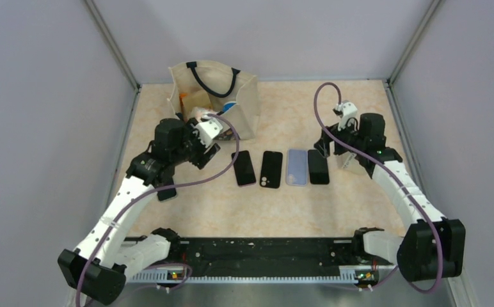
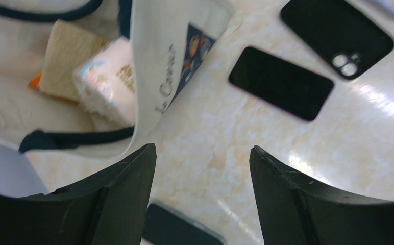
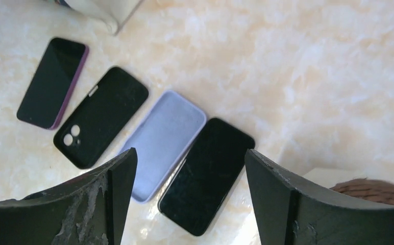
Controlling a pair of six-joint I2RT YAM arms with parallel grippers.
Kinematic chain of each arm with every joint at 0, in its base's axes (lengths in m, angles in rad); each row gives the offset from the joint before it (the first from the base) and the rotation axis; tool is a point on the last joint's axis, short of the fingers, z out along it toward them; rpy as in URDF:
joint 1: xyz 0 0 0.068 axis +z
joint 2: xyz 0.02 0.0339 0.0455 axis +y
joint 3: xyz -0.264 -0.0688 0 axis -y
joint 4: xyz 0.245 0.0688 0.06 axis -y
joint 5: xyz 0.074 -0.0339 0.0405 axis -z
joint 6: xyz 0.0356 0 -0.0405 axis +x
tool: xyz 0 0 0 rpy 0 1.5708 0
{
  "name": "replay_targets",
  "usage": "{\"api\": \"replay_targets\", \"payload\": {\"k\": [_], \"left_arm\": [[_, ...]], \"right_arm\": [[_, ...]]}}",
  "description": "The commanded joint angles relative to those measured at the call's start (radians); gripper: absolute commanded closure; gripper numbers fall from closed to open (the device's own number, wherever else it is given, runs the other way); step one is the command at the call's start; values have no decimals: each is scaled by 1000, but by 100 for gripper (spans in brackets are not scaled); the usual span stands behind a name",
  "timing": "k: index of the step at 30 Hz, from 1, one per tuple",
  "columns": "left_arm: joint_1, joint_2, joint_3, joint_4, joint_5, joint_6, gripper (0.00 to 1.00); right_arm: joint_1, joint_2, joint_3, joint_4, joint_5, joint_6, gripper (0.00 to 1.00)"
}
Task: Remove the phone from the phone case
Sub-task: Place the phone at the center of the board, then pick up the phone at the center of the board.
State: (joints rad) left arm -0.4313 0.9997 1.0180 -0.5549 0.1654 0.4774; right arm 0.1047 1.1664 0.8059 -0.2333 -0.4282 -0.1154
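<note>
Tabletop (image 1: 295,211), marbled beige. Tote bag (image 1: 244,102) stands at its far edge, left of centre, with packets inside.

Left gripper (image 2: 202,153) hangs over the tabletop just beside the bag, jaws spread, nothing between them. Right gripper (image 3: 190,155) is above the right end of the row, jaws also spread and empty.

Four flat things lie in a row mid-tabletop. From left: purple-rimmed phone (image 3: 52,81) screen up, black case (image 3: 100,117) with camera holes, lavender case (image 3: 164,143) lying empty with its hollow up, and black phone (image 3: 205,173) touching that case's right side. A small dark slab (image 1: 166,192) lies apart, near the left edge by the left arm.

The lavender pair isn't done yet. I can't tell whether the purple rim is a case or the phone body.

Handling, judged: the phone is a stiff, light glass slab, slippery and crackable, so pinch its long edges, not its face. The case is likely soft rubbery stuff that flexes. Peel a corner lip back, or push through the camera hole.
</note>
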Motion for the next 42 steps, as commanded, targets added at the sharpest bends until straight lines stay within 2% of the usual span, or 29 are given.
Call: {"api": "replay_targets", "payload": {"k": [1,5,6,8,11,17,23,29,34,42], "left_arm": [[131,-12,-21,-109,5,76,26],[225,24,-42,-137,-26,-8,26],[244,31,-56,-138,-35,-25,25],[279,52,-89,-133,-75,-43,22],[353,127,-97,-140,-130,-83,20],[544,306,-50,-146,-112,-132,10],[655,516,37,-190,-99,-205,6],[685,638,77,-169,-104,-298,3],[687,678,89,-162,-142,-393,2],[686,710,58,-155,-195,-451,1]], "right_arm": [[12,-77,48,85,-38,-44,21],[11,-148,-5,132,-40,-68,13],[12,-166,-7,125,-35,-78,9],[12,-178,14,83,-31,-93,7],[13,-173,12,69,-64,-91,5],[12,-178,11,67,-93,-73,3],[13,-172,-8,79,-95,-70,3],[13,-165,-17,87,-110,-63,3],[13,-159,-19,88,-117,-58,3],[13,-161,-19,87,-124,-59,3]]}}
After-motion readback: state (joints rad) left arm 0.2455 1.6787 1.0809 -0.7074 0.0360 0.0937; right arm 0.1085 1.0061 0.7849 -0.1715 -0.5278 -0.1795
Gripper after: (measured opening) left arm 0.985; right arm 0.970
